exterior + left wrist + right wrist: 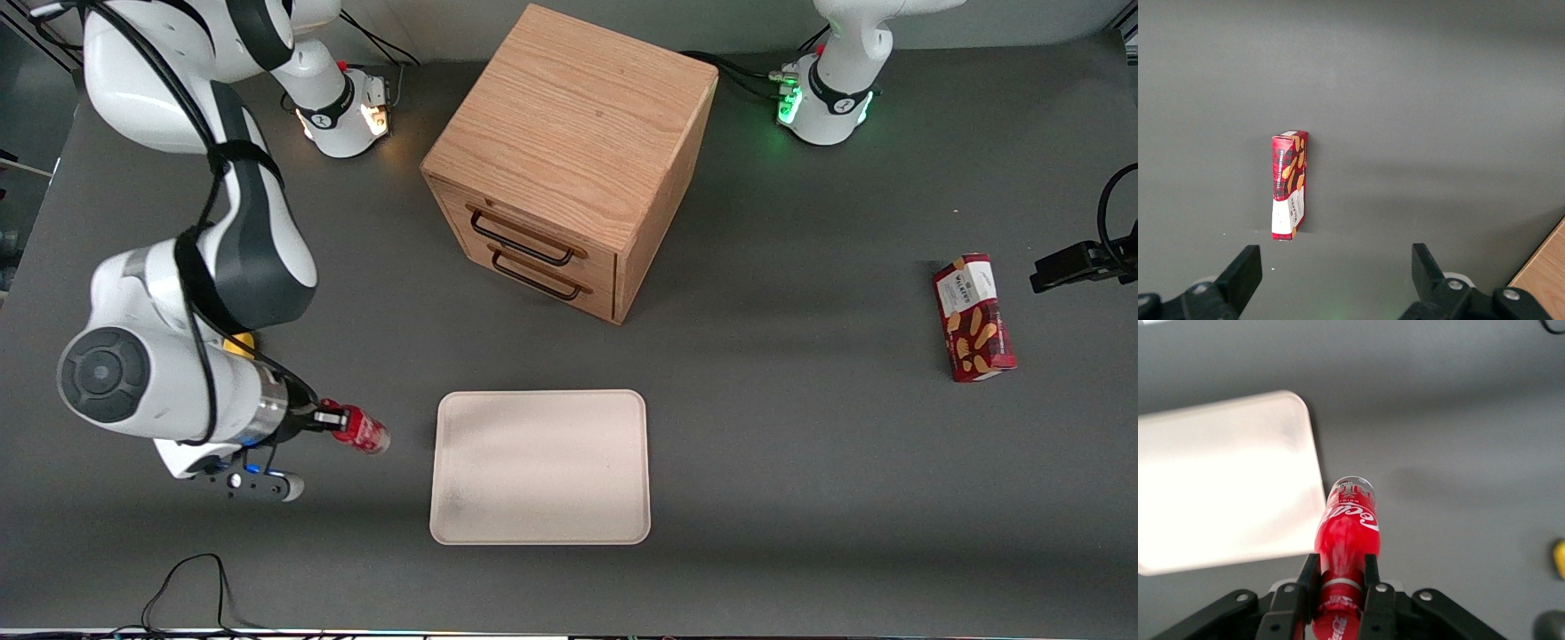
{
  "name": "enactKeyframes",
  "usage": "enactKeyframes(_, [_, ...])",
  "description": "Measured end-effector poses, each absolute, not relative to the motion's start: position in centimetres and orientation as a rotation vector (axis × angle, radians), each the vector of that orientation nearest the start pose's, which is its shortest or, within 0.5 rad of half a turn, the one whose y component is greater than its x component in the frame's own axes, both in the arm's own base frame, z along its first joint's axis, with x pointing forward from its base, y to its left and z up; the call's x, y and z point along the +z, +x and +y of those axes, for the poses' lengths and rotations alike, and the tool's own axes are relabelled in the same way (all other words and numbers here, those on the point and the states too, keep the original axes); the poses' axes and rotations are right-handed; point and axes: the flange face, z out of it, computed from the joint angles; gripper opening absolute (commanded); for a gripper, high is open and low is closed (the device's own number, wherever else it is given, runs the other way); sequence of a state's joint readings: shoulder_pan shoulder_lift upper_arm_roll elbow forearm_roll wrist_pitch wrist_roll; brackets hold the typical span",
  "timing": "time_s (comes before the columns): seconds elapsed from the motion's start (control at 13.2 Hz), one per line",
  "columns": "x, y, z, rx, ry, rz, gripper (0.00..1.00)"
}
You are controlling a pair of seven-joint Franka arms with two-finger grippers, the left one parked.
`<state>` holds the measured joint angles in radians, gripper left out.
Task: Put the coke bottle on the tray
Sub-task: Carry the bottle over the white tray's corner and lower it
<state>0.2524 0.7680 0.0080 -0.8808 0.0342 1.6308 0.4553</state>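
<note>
The right arm's black two-finger gripper (1340, 587) grasps the small red-labelled coke bottle (1347, 537) by its neck, lifted just beside the pale cream-pink rectangular tray (540, 467); carry it well over the rim, then lower gently before letting go

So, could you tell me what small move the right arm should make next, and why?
Probably carry the coke bottle sideways until it is over the tray. The gripper is shut on the bottle's neck end, holding it beside the tray's edge toward the working arm's end of the table, not yet above it. The tray looks bare.
</note>
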Motion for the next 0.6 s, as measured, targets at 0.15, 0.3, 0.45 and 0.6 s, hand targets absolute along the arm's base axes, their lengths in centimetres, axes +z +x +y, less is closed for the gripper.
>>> enactKeyframes(0.15, [43.1, 73.9, 21.2, -0.035, -3.041, 0.401, 0.00])
enactKeyframes(0.3, [41.0, 74.7, 22.8, -0.095, -3.001, 0.477, 0.00])
enactKeyframes(0.45, [38.6, 75.1, 24.3, -0.123, -2.981, 0.508, 0.00])
enactKeyframes(0.6, [36.9, 75.3, 25.2, -0.133, -2.973, 0.518, 0.00])
